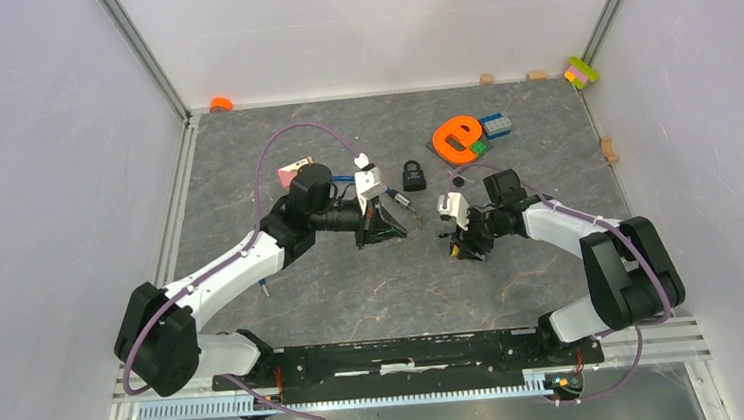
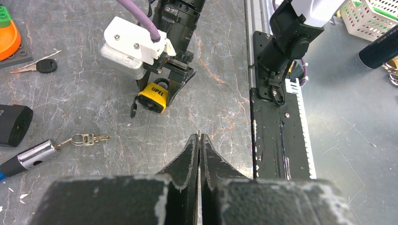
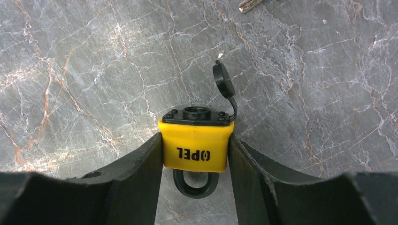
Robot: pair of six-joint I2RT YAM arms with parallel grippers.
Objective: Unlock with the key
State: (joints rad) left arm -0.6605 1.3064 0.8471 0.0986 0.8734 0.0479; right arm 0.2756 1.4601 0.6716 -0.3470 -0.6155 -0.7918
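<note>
Right pincer clamps the yellow padlock; left pincer, closed, holds a thin key.

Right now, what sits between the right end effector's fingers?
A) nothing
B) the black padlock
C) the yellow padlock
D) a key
C: the right wrist view shows the yellow padlock flanked on both sides by the fingers of the right end effector, while the black padlock lies apart on the table.
</note>
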